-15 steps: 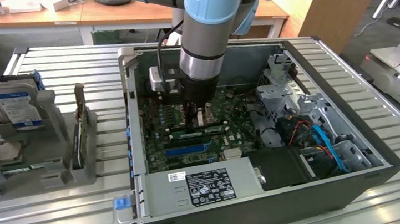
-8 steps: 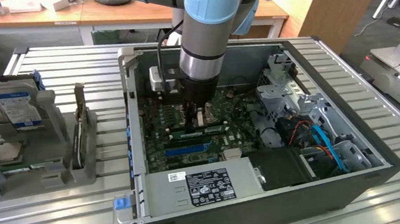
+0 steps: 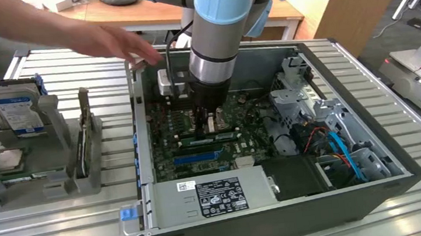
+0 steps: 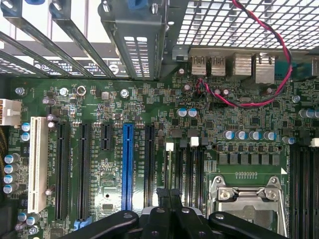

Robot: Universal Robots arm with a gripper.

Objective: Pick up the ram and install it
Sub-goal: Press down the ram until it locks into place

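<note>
while shut, gripper (image 4: 169,196) seemingly over motherboard (image 4: 149,104)

The exterior view looks down at an angle from above and in front of the open computer case (image 3: 282,204), far enough back to take in the slatted table (image 3: 406,191) around it. The wrist view looks straight down, close over the green motherboard (image 4: 149,109) inside the case. Both views share that motherboard, which sits mid-frame in the exterior view.
</note>
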